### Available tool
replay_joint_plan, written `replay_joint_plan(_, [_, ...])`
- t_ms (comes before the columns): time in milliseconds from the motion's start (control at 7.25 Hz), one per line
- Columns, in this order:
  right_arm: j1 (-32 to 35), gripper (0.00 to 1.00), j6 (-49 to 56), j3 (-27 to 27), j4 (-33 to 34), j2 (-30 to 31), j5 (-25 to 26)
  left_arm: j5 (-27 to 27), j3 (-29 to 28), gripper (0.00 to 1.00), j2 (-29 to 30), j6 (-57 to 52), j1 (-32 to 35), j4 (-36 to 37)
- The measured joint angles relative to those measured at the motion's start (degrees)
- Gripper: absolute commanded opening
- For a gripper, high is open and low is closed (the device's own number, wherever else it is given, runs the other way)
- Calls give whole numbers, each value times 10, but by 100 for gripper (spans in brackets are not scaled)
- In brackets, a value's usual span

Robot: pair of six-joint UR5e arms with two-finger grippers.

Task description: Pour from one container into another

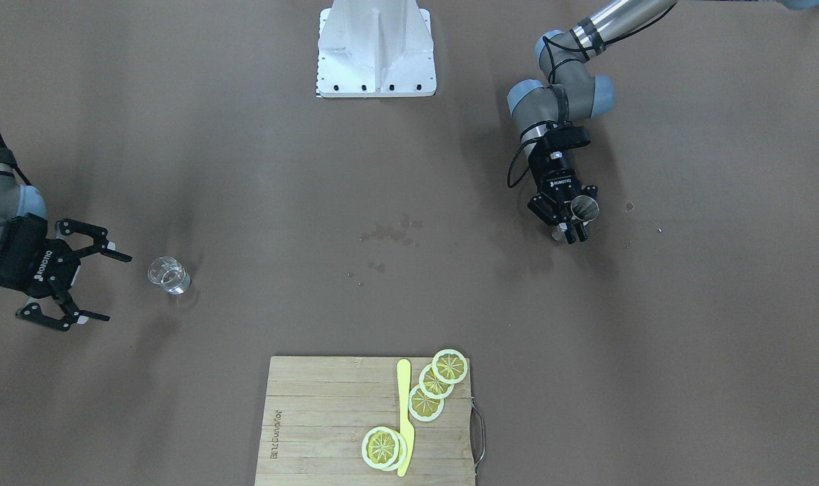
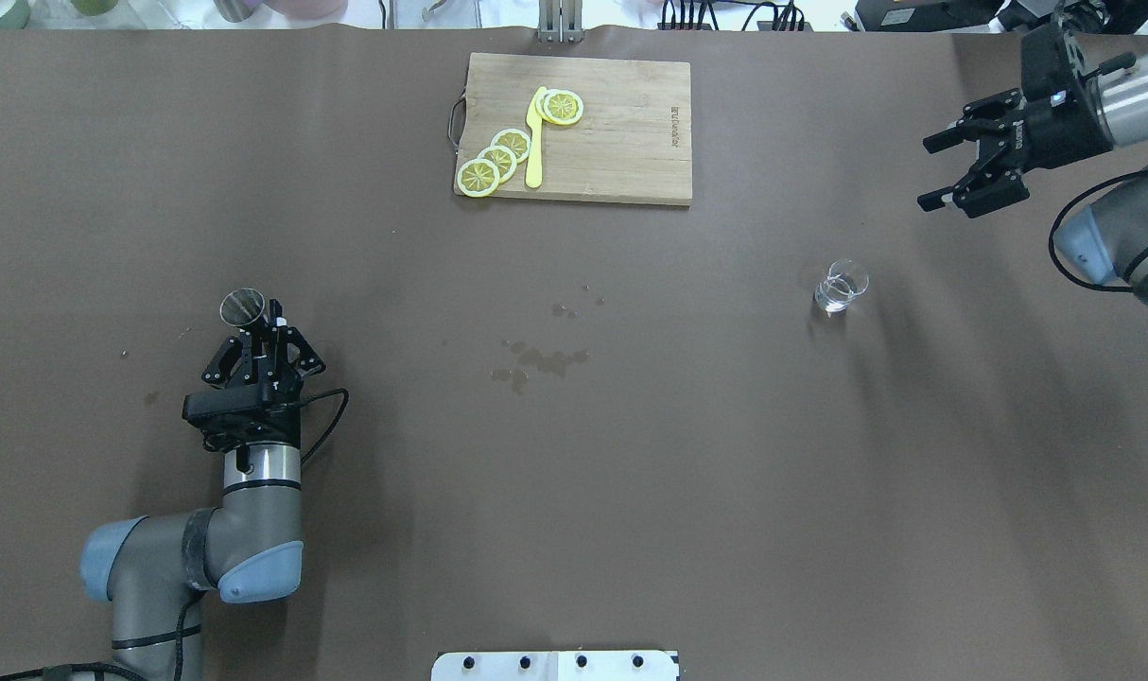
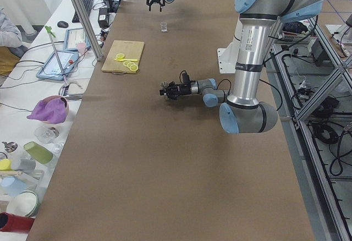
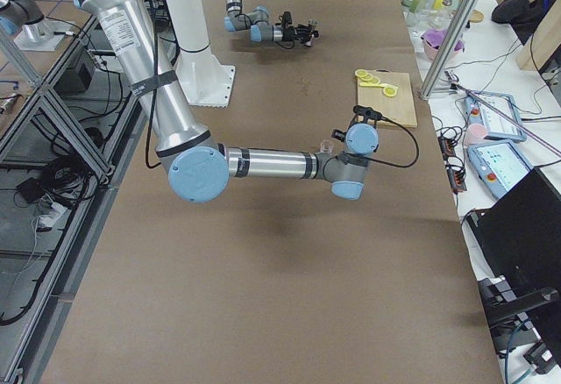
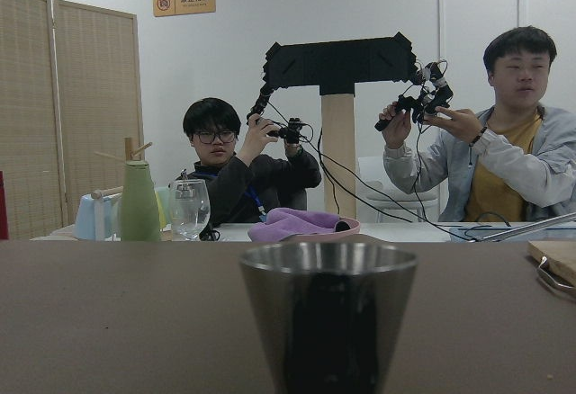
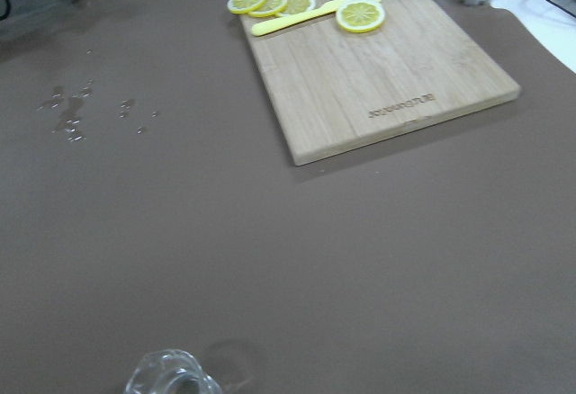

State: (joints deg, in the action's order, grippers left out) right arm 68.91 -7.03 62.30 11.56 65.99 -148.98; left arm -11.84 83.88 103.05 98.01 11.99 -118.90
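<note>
A metal cup (image 1: 585,208) (image 2: 242,307) stands upright on the brown table on my left side. My left gripper (image 1: 571,233) (image 2: 264,326) lies low and level, with its fingers closed against the cup's sides. The cup (image 5: 328,313) fills the lower middle of the left wrist view. A small clear glass (image 1: 168,274) (image 2: 841,287) stands alone on my right side and shows at the bottom edge of the right wrist view (image 6: 171,378). My right gripper (image 1: 113,287) (image 2: 926,173) hangs open and empty, a short way from the glass.
A wooden cutting board (image 2: 621,132) (image 1: 315,405) with lemon slices (image 2: 498,156) and a yellow knife (image 2: 535,137) lies at the table's far edge. Small wet spots (image 2: 541,359) mark the middle of the table. Two operators sit beyond the far edge.
</note>
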Motion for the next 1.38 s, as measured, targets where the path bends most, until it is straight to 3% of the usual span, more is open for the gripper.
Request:
replay_joint_plan(276, [48,100,-25,33,128,0,22,3,3,96,0,0,0,0])
replay_joint_plan(552, [75,100,-30,72,278,0,54,6,8,98,-2,-2,-2,1])
replay_joint_plan(966, [96,100,-31,86,410,2,121,35,45,98,-22,-4,-25,13])
replay_joint_plan(1379, [126,100,-65,132,543,8,117,101,125,98,-89,5,-82,67])
